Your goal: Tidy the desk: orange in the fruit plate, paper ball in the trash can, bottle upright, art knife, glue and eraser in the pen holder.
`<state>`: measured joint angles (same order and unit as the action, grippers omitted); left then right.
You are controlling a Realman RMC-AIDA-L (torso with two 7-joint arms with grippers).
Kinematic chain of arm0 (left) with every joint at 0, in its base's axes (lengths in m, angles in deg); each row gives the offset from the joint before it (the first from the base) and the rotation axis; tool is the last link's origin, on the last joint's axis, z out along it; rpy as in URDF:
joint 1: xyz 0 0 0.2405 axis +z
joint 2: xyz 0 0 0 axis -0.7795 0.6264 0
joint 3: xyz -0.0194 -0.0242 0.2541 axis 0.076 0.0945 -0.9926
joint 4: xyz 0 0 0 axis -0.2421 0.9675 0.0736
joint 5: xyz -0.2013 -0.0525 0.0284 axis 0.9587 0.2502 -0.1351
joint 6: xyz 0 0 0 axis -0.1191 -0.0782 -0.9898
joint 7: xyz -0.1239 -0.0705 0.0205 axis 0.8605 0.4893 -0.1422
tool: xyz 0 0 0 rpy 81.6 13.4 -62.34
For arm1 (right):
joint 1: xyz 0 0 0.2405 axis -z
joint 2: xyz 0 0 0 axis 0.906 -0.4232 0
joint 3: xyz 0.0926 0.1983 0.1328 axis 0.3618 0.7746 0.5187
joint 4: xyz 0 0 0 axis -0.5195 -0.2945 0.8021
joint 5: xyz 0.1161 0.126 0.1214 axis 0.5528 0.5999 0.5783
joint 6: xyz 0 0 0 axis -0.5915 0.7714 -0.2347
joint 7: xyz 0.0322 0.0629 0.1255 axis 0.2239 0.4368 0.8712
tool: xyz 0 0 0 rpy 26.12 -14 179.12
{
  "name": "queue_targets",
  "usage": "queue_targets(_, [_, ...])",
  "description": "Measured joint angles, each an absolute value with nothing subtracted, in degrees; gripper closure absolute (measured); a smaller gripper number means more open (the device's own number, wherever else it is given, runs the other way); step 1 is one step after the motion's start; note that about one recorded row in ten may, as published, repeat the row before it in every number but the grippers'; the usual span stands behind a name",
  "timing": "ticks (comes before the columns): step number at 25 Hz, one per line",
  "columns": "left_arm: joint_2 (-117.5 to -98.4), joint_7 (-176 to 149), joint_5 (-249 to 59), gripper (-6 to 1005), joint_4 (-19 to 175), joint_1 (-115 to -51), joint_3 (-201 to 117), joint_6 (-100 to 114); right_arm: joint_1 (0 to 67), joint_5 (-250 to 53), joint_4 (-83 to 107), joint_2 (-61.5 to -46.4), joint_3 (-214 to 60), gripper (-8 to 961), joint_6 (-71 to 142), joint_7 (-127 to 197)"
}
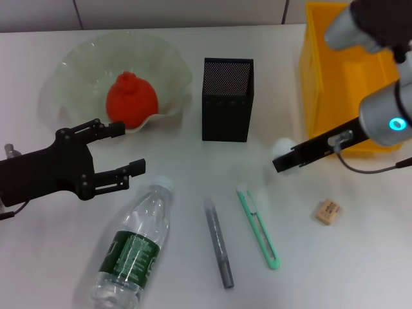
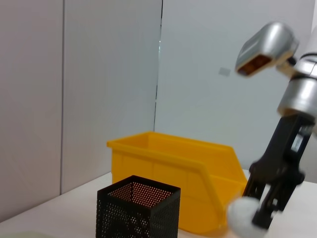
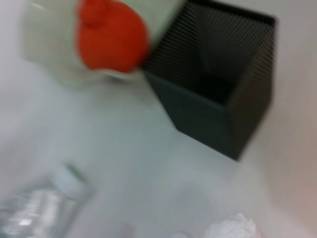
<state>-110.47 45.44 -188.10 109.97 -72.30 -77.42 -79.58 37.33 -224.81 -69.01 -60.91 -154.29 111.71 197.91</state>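
white desk (image 1: 193, 180), paper ball (image 1: 282, 149) half-hidden in right claw (image 1: 280, 161)

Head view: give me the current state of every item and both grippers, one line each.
orange: in the fruit plate
paper ball: in the right gripper, short of the trash can
bottle: lying on its side
glue, art knife, eraser: on the desk
pen holder: upright
left gripper: open, empty

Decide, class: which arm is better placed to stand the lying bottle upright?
Left. The left gripper hangs open just beside the bottle cap, while the right gripper is opening around the paper ball near the trash can.
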Motion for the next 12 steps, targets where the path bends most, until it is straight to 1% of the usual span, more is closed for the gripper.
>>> queue_targets(2, [-110.40, 45.4, -188.0, 174, 110.0, -71.9, -77.3, -79.8, 38.3, -221.2, -74.4, -60.90, -149.8, 464, 116.1, 195.6])
queue_targets(6, [-110.25, 45.4, -187.9, 173, 110.1, -71.5, -77.3, -80.5, 38.9, -218.9, -79.5, -60.82, -142.7, 443, 120.3, 193.9])
queue_targets(7, [-110.21, 45.4, -187.8, 173, 110.2, -71.2, -77.3, -81.0, 39.3, -218.4, -82.9, -60.74, -137.0, 437, 122.9, 192.5])
queue_targets(10, [-110.21, 45.4, -187.7, 173, 110.2, -71.0, -77.2, -81.4, 39.4, -218.3, -84.9, -60.59, -130.4, 421, 124.9, 189.9])
queue_targets(11, [-110.20, 45.4, -187.6, 173, 110.2, -70.9, -77.1, -81.6, 39.3, -218.3, -85.4, -60.45, -126.5, 416, 125.7, 187.9])
queue_targets(12, [-110.20, 45.9, -187.6, 173, 110.2, -70.9, -77.0, -82.2, 38.6, -218.2, -84.0, -59.92, -119.0, 411, 125.5, 184.0])
